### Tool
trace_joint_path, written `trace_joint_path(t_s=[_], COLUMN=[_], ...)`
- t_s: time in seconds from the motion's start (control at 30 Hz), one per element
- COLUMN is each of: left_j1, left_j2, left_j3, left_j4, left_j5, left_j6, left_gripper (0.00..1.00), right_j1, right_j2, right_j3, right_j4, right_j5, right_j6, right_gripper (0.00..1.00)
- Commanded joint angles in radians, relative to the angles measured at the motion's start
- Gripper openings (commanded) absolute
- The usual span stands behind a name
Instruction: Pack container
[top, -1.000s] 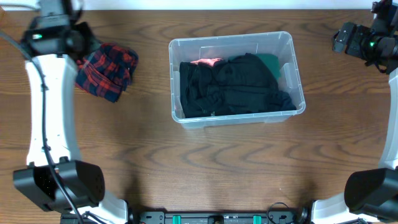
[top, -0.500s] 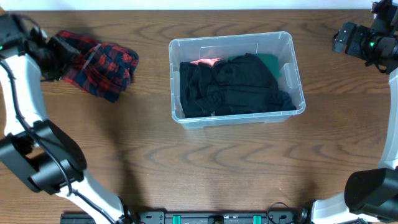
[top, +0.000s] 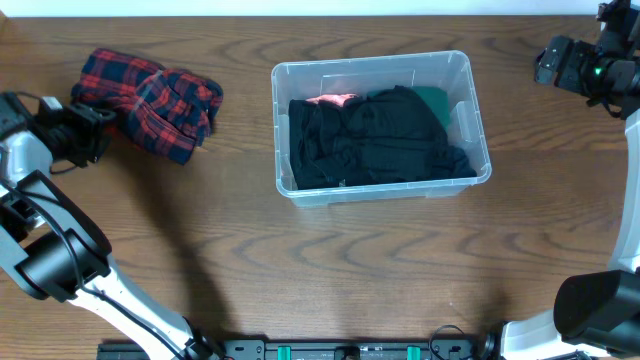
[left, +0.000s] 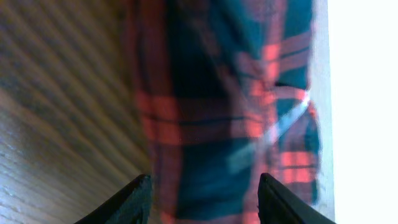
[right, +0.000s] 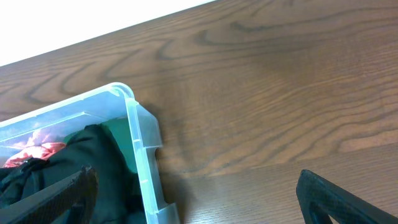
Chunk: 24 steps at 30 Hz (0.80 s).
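Note:
The clear plastic container (top: 380, 58) stands at mid-table and holds black clothes (top: 370, 140), a green piece (top: 435, 100) and a pink piece (top: 335, 99). A red and blue plaid cloth (top: 150, 95) lies crumpled on the table to its left. My left gripper (top: 88, 135) is open at the cloth's lower left edge. In the left wrist view, the blurred plaid cloth (left: 211, 93) lies just ahead between the spread fingers (left: 205, 199). My right gripper (top: 560, 65) is open and empty at the far right, past the container's corner (right: 140, 155).
Bare wooden table (top: 330, 270) stretches in front of the container and to its right (right: 280, 93). The table's far edge meets a white surface (right: 74, 18). The left arm's body (top: 50, 260) lies along the left side.
My left arm swung from the far left corner down to the left edge. The plaid cloth was pulled out leftward and now lies spread wider. The right arm has not moved.

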Motion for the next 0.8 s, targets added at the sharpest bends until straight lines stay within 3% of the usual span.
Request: trace_joint_path(t_s=[0.0,0.17,0.77], left_j1=[0.005,0.005,-0.081], left_j2=[0.027,0.040,0.144], left_j3=[-0.051,-0.106,-0.108], left_j4=[0.051,0.158,0.311], left_j5=[0.041,0.037,-0.009], left_j6=[-0.045,-0.053,-0.091], left_gripper=[0.55,0.56,0.56], right_j1=[-0.003,-0.003,-0.003], right_j2=[0.011,0.011,0.011], right_j3=[0.012,0.012,0.012], right_j4=[-0.001,-0.001,-0.001], right_j5=[-0.001,-0.001,-0.001], right_j6=[0.012,0.012,0.012], right_gripper=[0.99,0.99,0.99])
